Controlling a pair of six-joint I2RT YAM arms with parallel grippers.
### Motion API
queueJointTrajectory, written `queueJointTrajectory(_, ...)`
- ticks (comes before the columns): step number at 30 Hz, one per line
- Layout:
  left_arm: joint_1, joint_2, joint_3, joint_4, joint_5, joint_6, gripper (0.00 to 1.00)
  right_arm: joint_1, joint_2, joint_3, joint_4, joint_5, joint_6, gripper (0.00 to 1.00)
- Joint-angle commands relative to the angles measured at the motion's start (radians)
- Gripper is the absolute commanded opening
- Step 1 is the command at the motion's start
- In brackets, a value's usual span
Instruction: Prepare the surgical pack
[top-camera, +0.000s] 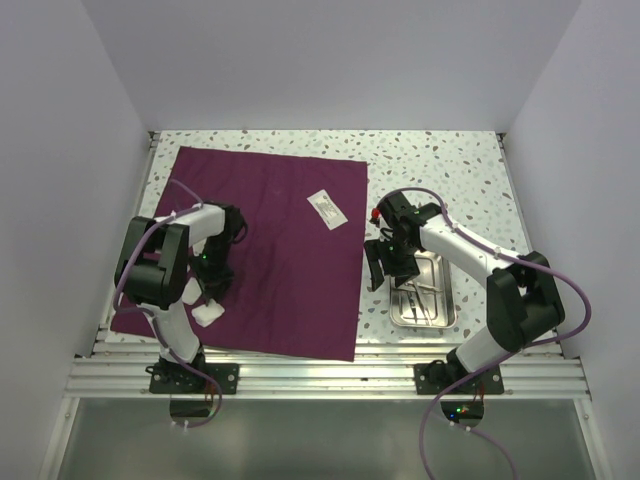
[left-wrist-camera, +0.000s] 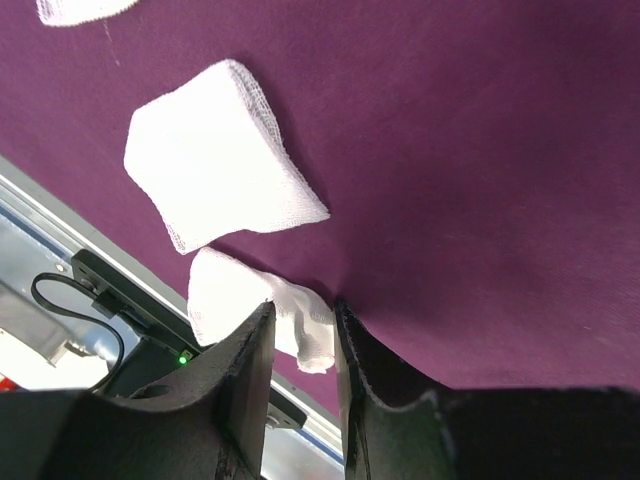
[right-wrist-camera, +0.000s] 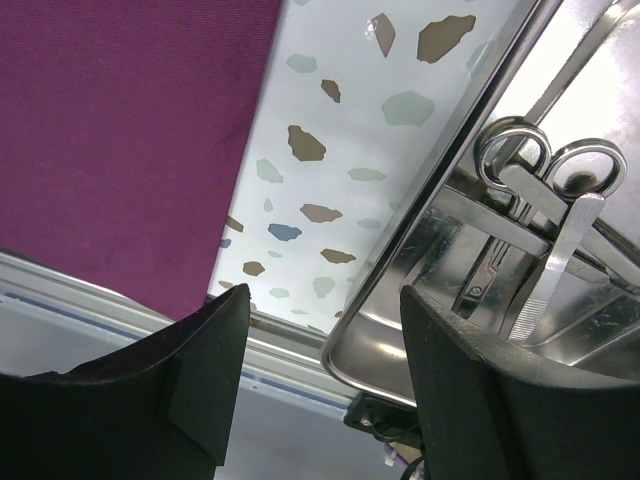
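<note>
Your left gripper (left-wrist-camera: 302, 308) pinches the edge of a pad (left-wrist-camera: 225, 295) at the near-left corner of the cloth (left-wrist-camera: 480, 180). The gauze is light and floppy, so expect it to droop, and a low pinch may snag the limp cloth too. A second pad (left-wrist-camera: 215, 155) lies just beside it.

Your right gripper (right-wrist-camera: 325, 300) is open and empty, hovering above the left rim of the tray (right-wrist-camera: 385, 350), which sits just right of the cloth. The steel is stiff and slick, so grip the rim squarely. The loose scissors (right-wrist-camera: 545, 160) will probably slide if it tilts. A packet (top-camera: 327, 209) lies on the cloth's far side.
</note>
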Motion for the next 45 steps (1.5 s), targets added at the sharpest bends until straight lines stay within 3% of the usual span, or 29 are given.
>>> queueJointTrajectory(1,-0.001,-0.021,-0.014,0.03,-0.003,-0.011,0.33,0.005,0.002,0.019,0.0,-0.007,-0.008,0.66)
queueJointTrajectory(13,-0.004,-0.007,-0.051,0.086,0.0,-0.002,0.32,0.005,0.002,0.019,0.001,-0.01,-0.006,0.66)
queueJointTrajectory(16,-0.006,0.005,-0.063,0.117,-0.002,-0.002,0.27,0.005,0.001,0.019,0.001,-0.005,-0.006,0.66)
queueJointTrajectory(20,-0.007,0.003,-0.072,0.129,-0.003,-0.003,0.1,0.003,-0.005,0.014,0.0,0.002,-0.008,0.66)
queueJointTrajectory(24,-0.009,-0.043,-0.066,0.112,-0.007,-0.011,0.0,0.005,-0.001,0.019,-0.005,0.008,-0.009,0.66)
queueJointTrajectory(38,-0.017,-0.268,0.033,0.033,0.15,0.002,0.0,0.003,0.004,0.108,-0.054,0.035,-0.02,0.66)
queueJointTrajectory(42,-0.018,-0.325,0.04,0.065,0.257,-0.015,0.0,0.003,-0.011,0.158,-0.033,-0.047,-0.042,0.67)
queueJointTrajectory(45,-0.023,-0.322,0.061,0.095,0.351,-0.031,0.0,0.005,-0.027,0.151,0.059,-0.192,-0.02,0.69)
